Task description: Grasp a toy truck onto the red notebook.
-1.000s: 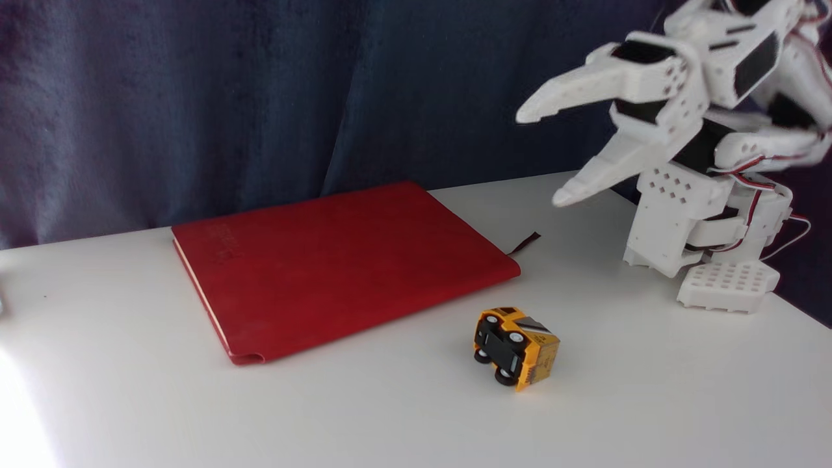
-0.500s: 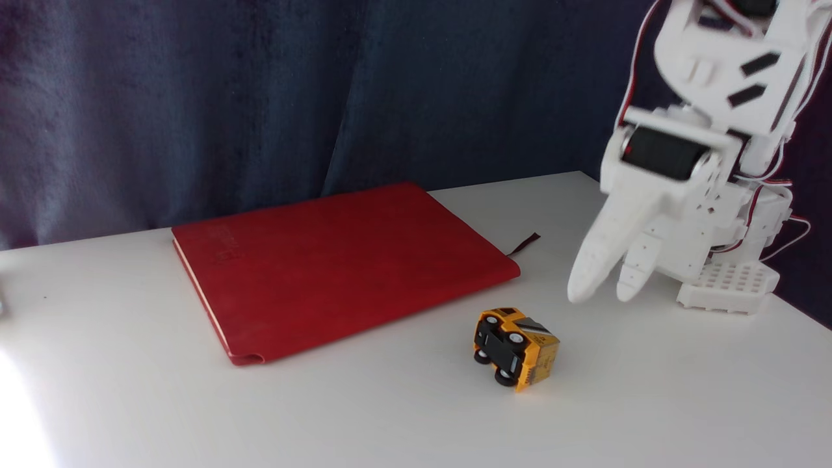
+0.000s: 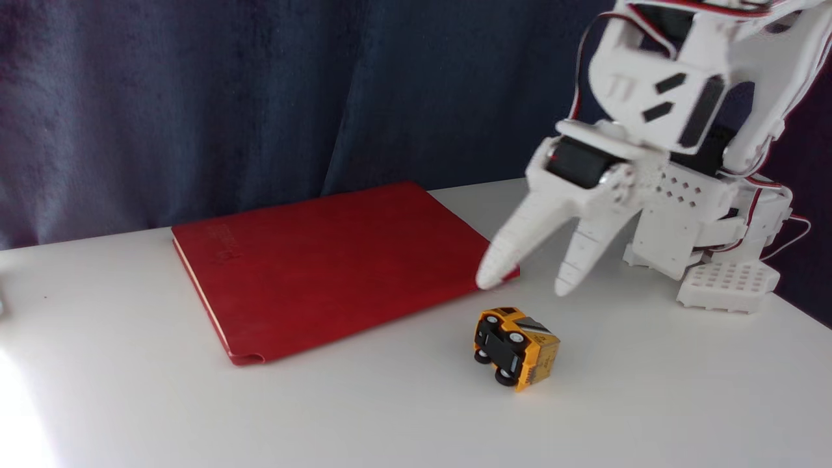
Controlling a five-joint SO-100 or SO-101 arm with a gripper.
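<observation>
On a white table (image 3: 650, 403), the toy truck (image 3: 516, 348) is seen tipped on its side, its black underside and wheels turned toward the camera, just off the near right corner of the red notebook (image 3: 331, 260). The white gripper (image 3: 526, 283) is held above and slightly behind it, angled downward, its two fingers spread apart with nothing between them. The truck is untouched, lying below the gap between the fingertips. A dark blue curtain (image 3: 195, 97) is hung behind.
</observation>
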